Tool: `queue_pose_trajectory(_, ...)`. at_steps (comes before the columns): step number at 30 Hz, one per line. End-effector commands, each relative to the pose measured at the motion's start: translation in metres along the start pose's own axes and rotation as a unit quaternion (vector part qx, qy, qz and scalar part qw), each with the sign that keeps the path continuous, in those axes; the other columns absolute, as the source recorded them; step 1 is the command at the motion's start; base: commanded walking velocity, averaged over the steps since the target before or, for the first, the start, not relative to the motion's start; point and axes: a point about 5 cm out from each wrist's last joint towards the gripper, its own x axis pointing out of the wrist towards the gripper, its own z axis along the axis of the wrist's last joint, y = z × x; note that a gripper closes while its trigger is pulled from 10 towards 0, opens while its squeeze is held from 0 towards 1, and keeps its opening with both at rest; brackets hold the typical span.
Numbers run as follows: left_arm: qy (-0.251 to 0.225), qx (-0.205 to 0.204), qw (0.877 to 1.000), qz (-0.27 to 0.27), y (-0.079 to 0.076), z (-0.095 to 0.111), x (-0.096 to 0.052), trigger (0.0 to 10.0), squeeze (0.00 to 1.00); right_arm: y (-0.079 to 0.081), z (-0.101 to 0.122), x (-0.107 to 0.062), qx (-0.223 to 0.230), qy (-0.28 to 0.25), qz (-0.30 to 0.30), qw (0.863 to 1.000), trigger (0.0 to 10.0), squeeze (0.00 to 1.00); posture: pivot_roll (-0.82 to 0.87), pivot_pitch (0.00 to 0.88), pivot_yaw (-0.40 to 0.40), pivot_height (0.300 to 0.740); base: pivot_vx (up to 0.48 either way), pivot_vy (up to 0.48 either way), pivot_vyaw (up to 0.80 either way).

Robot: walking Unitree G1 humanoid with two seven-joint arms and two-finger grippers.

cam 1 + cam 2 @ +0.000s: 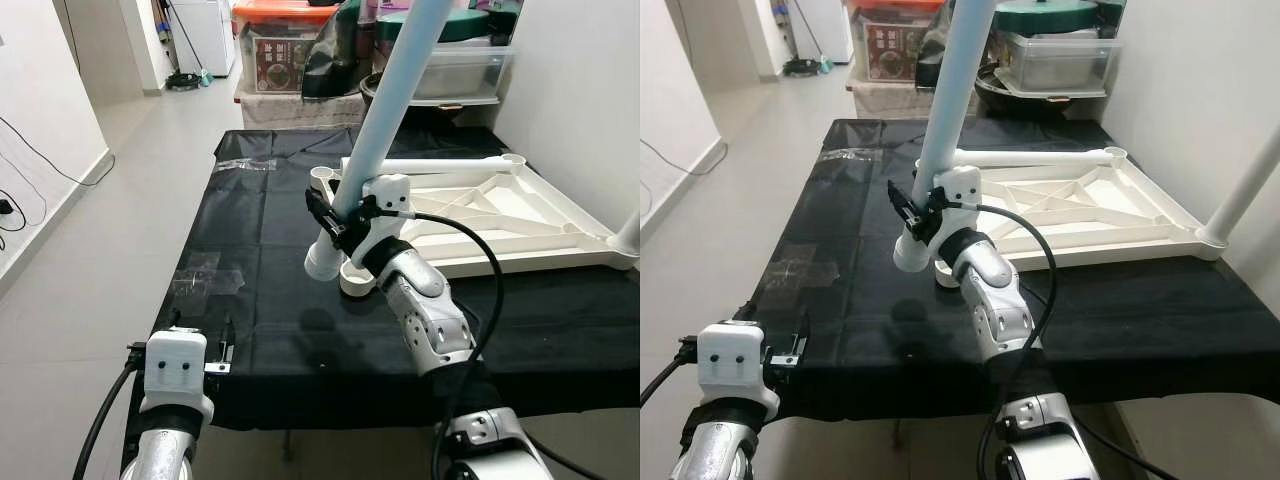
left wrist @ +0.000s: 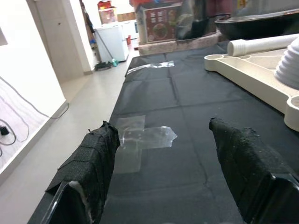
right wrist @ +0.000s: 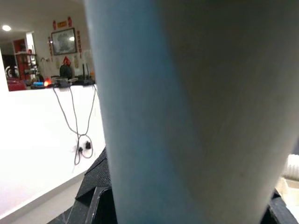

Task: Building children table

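Black-covered counter ahead: my right gripper clamps the leg, which tilts far-right above the tabletop's near-left socket; left gripper hangs released, well apart.

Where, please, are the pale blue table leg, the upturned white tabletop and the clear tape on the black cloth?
pale blue table leg (image 1: 385, 120), left eye view, mid shaft.
upturned white tabletop (image 1: 560, 208), left eye view, right rim.
clear tape (image 2: 140, 139), left wrist view, centre of the patch.

A home: tiled hallway floor, storage boxes, fridge.
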Motion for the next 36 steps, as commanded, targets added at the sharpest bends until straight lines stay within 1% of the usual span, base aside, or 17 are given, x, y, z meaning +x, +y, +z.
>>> queue_pose_trajectory(1,0.004,0.005,1.0,0.003,-0.001,0.0,-0.001,10.0,0.0,0.004,0.002,0.0,-0.01,-0.008,0.005,1.0,10.0,0.0,0.06,0.0,-0.029,0.74,0.0,0.0,0.0)
queue_pose_trajectory(6,0.005,0.0,1.0,0.009,-0.006,0.0,-0.002,10.0,0.0,0.009,-0.001,-0.004,-0.025,-0.008,0.006,1.0,10.0,0.0,0.06,0.0,-0.035,0.74,0.0,0.0,0.0)
queue_pose_trajectory(11,0.004,0.001,1.0,0.012,-0.006,0.001,-0.002,10.0,0.0,0.012,-0.001,-0.005,-0.03,-0.008,0.012,0.999,10.0,0.0,0.06,0.013,-0.037,0.74,0.0,0.0,0.0)
queue_pose_trajectory(12,0.004,-0.007,1.0,0.013,-0.005,0.002,-0.002,10.0,0.0,0.013,-0.001,-0.005,-0.031,-0.008,0.013,0.999,10.0,0.0,0.06,0.014,-0.039,0.74,0.251,0.0,0.0)
queue_pose_trajectory(16,-0.002,0.007,1.0,0.015,-0.002,0.004,0.0,10.0,0.0,0.011,-0.002,-0.005,-0.03,-0.005,0.005,1.0,10.0,0.0,0.06,0.019,-0.041,0.74,0.302,0.0,0.0)
queue_pose_trajectory(18,-0.001,0.004,1.0,0.019,0.0,0.003,0.001,10.0,0.0,0.01,-0.001,-0.004,-0.029,-0.005,0.002,1.0,10.0,0.0,0.05,0.022,-0.037,0.74,0.336,0.0,0.0)
queue_pose_trajectory(27,-0.003,0.003,1.0,0.023,-0.001,0.004,0.003,10.0,0.0,0.01,-0.001,-0.003,-0.027,-0.002,0.004,1.0,10.0,0.0,0.06,0.025,-0.042,0.74,0.337,0.0,0.0)
queue_pose_trajectory(31,0.002,0.001,1.0,0.025,-0.001,0.003,0.003,10.0,0.0,0.011,-0.002,-0.002,-0.027,-0.001,0.005,1.0,10.0,0.0,0.06,0.025,-0.042,0.74,0.0,0.0,0.0)
queue_pose_trajectory(34,0.003,-0.003,0.999,0.044,0.004,0.003,0.004,10.0,0.0,0.009,0.0,-0.001,-0.024,-0.003,0.002,1.0,10.0,0.0,0.06,0.031,-0.044,0.74,0.0,0.0,0.0)
queue_pose_trajectory(36,0.003,-0.003,0.999,0.044,0.004,0.003,0.004,10.0,0.0,0.009,0.0,-0.001,-0.024,-0.003,0.002,1.0,10.0,0.0,0.06,0.031,-0.044,0.74,0.0,0.0,0.0)
